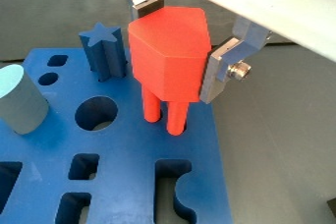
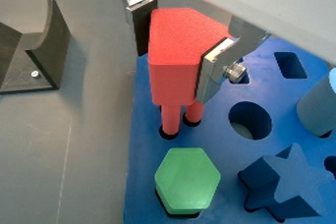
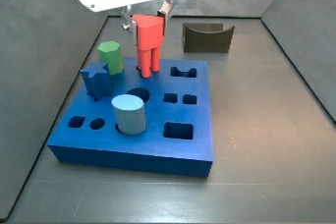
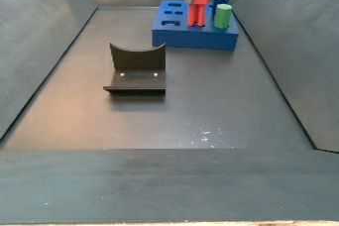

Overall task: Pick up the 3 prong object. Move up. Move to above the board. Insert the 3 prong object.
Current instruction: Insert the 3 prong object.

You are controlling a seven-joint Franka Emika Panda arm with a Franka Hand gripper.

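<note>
The red 3 prong object (image 1: 168,56) stands upright between my gripper's (image 1: 182,43) silver fingers, which are shut on its blocky head. Its thin legs reach down into holes near the edge of the blue board (image 1: 132,179). Another wrist view shows the same grip (image 2: 178,51), with the legs meeting the board (image 2: 282,95) just beside the green hexagonal peg (image 2: 187,179). In a side view the gripper (image 3: 147,17) holds the red piece (image 3: 148,41) at the far end of the board (image 3: 144,135). It also shows in a side view (image 4: 200,2).
On the board stand a green hexagonal peg (image 3: 109,56), a dark blue star piece (image 3: 94,79) and a light blue cylinder (image 3: 129,113). The dark fixture (image 3: 205,37) sits on the floor beyond the board. Grey walls close in the floor.
</note>
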